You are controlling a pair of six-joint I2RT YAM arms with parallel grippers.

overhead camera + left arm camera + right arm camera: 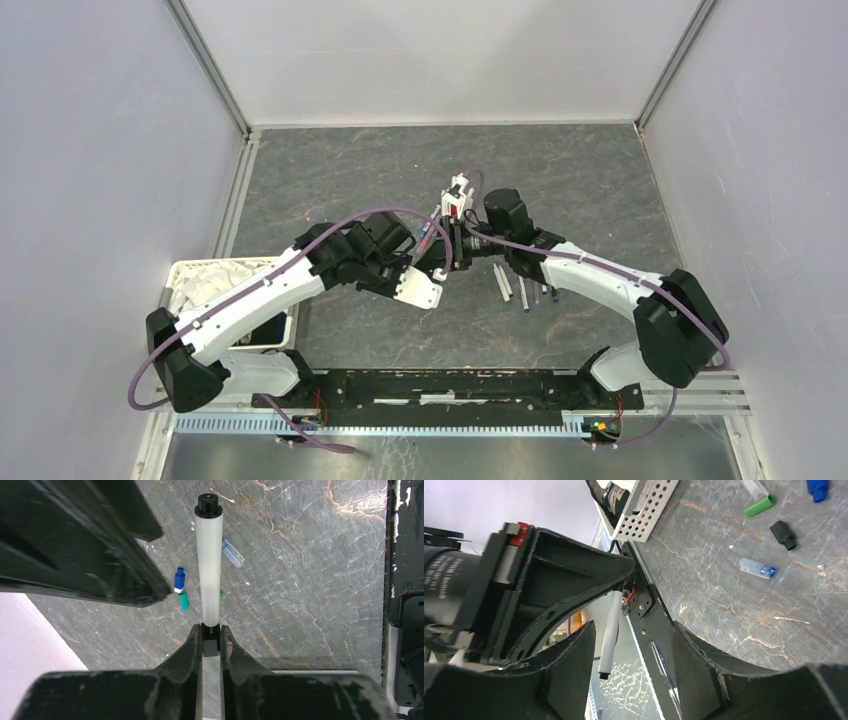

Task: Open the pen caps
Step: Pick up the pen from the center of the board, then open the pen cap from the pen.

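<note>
— Pen midair over the surface, black end pinched in the closed left gripper. Right gripper spread wide, empty, just short of the barrel.

— Off-centre closing: likely to twist it free, down among the loose caps.

White arms with black joints, looping purple cables and matte black claws.

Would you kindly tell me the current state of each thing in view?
left hand: shut on the pen
right hand: open
pen: clamped by its black end
black cap: loose on table
green cap: loose on table
blue cap: loose on table
spare pens: lying on table
</note>
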